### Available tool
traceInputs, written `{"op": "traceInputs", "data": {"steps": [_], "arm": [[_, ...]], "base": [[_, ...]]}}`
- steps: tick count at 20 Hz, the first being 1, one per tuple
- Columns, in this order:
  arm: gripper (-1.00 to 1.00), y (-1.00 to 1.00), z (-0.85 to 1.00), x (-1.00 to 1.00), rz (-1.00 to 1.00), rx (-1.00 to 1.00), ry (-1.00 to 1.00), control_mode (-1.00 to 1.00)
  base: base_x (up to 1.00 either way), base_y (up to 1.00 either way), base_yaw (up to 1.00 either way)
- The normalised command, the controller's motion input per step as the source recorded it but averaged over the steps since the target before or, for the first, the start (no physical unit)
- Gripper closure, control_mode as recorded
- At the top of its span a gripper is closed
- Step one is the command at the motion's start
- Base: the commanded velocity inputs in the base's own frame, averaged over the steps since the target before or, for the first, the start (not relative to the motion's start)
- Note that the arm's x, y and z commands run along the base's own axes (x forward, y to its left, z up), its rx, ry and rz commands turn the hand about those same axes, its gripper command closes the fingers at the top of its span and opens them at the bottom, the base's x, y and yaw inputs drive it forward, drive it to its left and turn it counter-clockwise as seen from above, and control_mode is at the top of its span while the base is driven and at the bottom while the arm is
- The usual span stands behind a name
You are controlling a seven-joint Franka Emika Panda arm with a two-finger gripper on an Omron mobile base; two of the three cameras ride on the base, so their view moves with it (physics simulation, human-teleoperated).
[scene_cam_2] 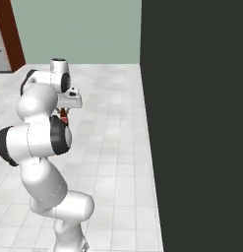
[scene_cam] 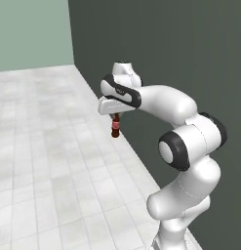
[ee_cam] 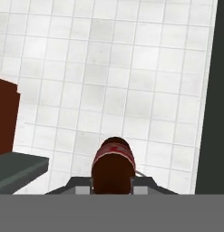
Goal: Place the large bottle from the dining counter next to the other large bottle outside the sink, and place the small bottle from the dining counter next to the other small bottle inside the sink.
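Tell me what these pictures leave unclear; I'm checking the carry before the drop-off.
- The bottle held by the gripper: in the left base view its neck is hidden by the hand; too small there to say which brown bottle it is.
- Right base view: the arm covers most of it.
- Hand view: its lower end faces the camera, so its height is unreadable.

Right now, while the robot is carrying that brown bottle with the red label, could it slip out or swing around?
Probably not swing: the bottle looks stiff, hanging straight down from the gripper. It might slip, since the closed jaws seem to hold only the narrow top, with the body hanging free below. It looks smooth and round in the hand view, so it would likely roll if dropped on the tiled floor.
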Motion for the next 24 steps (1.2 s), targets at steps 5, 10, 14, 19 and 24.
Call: {"op": "traceInputs", "data": {"steps": [5,10,14,19,24], "arm": [[1.00,0.00,0.00,0.00,0.00,0.00,0.00,1.00],[1.00,0.00,0.00,0.00,0.00,0.00,0.00,1.00],[1.00,0.00,0.00,0.00,0.00,0.00,0.00,1.00],[1.00,0.00,0.00,0.00,0.00,0.00,0.00,1.00],[1.00,0.00,0.00,0.00,0.00,0.00,0.00,1.00]], "base": [[1.00,0.00,0.00],[1.00,0.00,0.00],[1.00,0.00,0.00],[1.00,0.00,0.01],[0.81,0.00,0.17]]}}
